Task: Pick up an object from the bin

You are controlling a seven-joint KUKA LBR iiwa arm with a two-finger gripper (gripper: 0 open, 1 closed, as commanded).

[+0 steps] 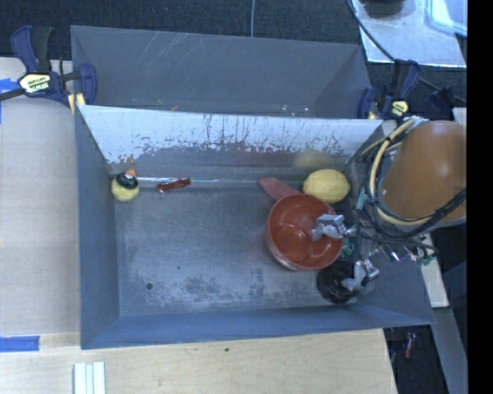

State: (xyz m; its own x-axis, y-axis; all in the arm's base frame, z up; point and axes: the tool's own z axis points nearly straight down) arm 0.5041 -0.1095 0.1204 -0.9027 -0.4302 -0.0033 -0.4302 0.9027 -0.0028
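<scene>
My gripper [345, 251] hangs at the bin's right side, open. One fingertip [327, 230] is over the inside of a red bowl-shaped scoop [296, 232] with a short pinkish handle. The other fingertip is outside the scoop's right rim, just above a small black round thing [335, 287] near the front right corner. A yellow lemon-like ball [326, 185] lies right behind the scoop, against the back wall. Nothing is between the fingers that I can see lifted.
A small yellow rubber duck [126, 186] sits at the back left corner, with a small red scrap [174, 185] beside it along the back wall. The arm's orange cover and cables crowd the right rim.
</scene>
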